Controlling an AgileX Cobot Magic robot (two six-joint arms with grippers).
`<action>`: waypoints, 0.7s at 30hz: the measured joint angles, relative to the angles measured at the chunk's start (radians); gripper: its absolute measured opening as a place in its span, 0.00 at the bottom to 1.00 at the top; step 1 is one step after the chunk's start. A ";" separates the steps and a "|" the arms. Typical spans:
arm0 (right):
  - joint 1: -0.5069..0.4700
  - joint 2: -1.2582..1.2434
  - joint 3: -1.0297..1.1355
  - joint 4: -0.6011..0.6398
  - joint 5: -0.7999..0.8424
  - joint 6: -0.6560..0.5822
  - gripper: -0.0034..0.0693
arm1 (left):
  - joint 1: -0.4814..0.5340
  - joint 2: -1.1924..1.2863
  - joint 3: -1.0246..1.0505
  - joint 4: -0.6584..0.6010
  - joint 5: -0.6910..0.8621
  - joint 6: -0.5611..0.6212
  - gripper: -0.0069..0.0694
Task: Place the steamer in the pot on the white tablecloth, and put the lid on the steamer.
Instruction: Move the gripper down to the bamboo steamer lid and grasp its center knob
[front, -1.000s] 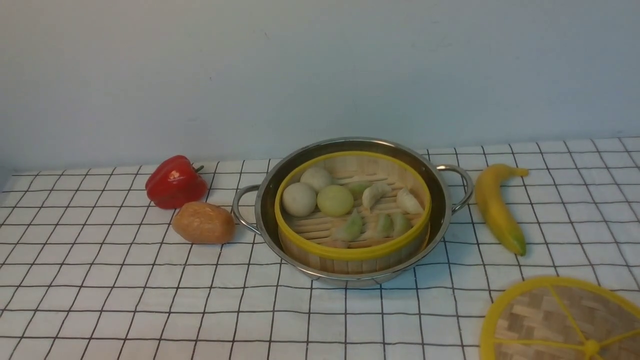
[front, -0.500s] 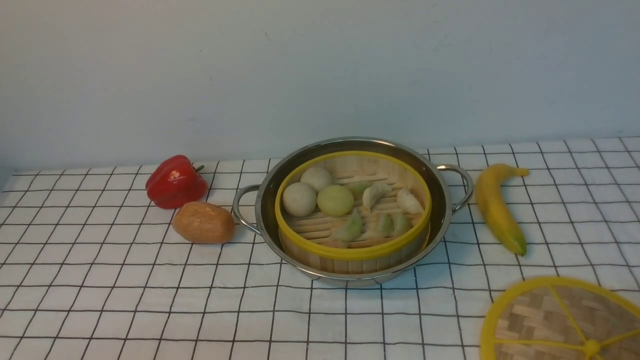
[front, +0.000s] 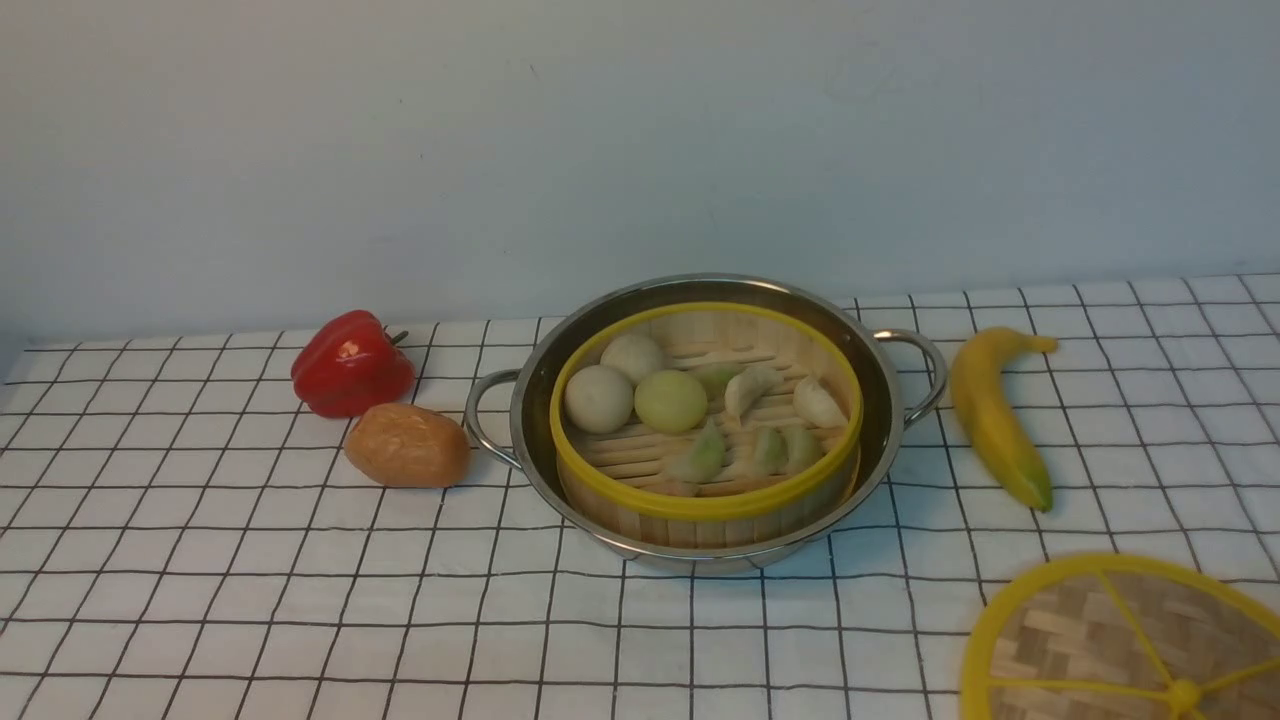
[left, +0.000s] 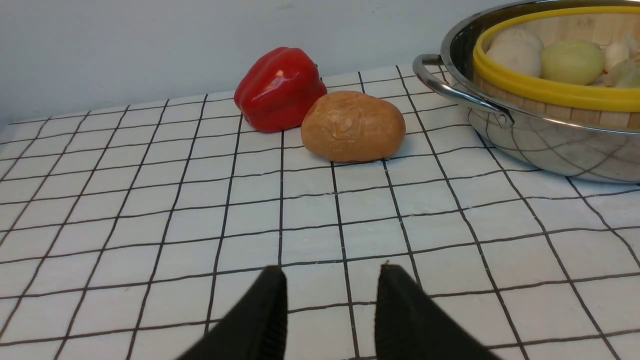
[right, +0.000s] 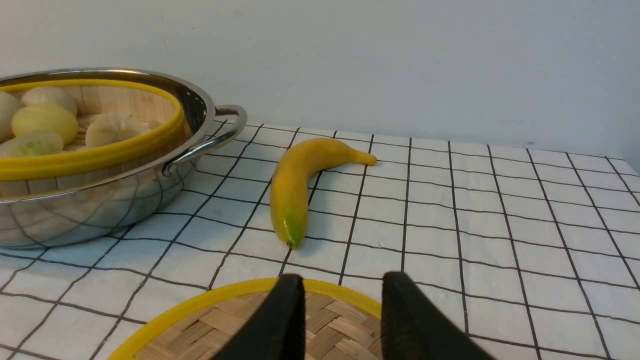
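While the steamer (front: 705, 505) is sitting inside the pot (front: 530, 410) on the white tablecloth (front: 250, 560), the lid (front: 1110, 640) is lying apart, right of the pot and nearer the robot, so lidding is being faced. Only the 2 wrist views are showing the left gripper (left: 332, 270) and right gripper (right: 342, 280), both part open and empty. A grasp at the lid's pot-side rim is being called for.

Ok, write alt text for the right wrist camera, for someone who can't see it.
The right tool, its two black fingers apart, hangs over the woven yellow-rimmed lid on a white grid tablecloth. Beyond lie a banana and a steel pot holding the steamer, filled with buns and dumplings.
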 joint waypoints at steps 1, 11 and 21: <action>0.000 0.000 0.000 -0.011 -0.002 0.000 0.38 | 0.000 0.000 0.000 0.000 0.000 0.000 0.41; 0.000 0.053 -0.242 0.064 -0.010 0.093 0.38 | 0.000 0.000 0.000 0.000 0.000 0.000 0.41; 0.000 0.270 -0.549 0.290 0.377 0.106 0.38 | 0.000 0.000 0.000 0.000 0.000 0.000 0.41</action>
